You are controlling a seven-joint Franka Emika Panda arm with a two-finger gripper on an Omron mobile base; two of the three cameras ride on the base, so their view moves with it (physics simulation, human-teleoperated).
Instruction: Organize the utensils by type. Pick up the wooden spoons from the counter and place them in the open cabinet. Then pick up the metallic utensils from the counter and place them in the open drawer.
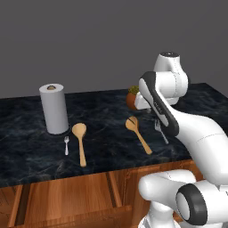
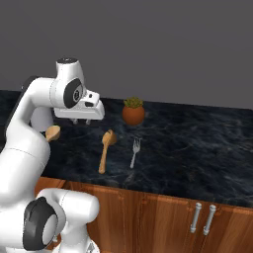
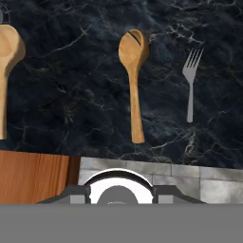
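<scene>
Two wooden spoons flat on the black bench (image 1: 102, 147), bowls toward the back wall, handles toward the front edge. Left spoon (image 1: 80, 141) just right of a white paper-towel roll (image 1: 54, 108); right spoon (image 1: 138, 134) nearer the arm, handle angled toward the front right. In the hand view, right spoon (image 3: 134, 80) near centre, left spoon (image 3: 6, 71) cut by the left border. In the right base view, right spoon (image 2: 105, 149) fully visible, left spoon (image 2: 53, 132) showing as a bowl past the arm.

Two small silver forks also flat on the bench. Left fork (image 1: 66, 144) just beside the left spoon, between it and the roll's base. Right fork (image 1: 160, 130) just right of the right spoon, just left of the arm in the left base view; clear in the right base view (image 2: 135, 151) and the hand view (image 3: 191, 80), tines toward the wall, apart from the spoon.

Small potted plant (image 2: 133, 111) in a round brown pot at the back, behind the right spoon and fork.

Open drawer (image 1: 67, 200) below the bench's front edge at left, wooden bottom bare.

Pincer (image 2: 80, 120) raised above the bench, over the right spoon, facing down; nothing between its tips. Fingertips largely hidden: apart or together, cannot tell.
</scene>
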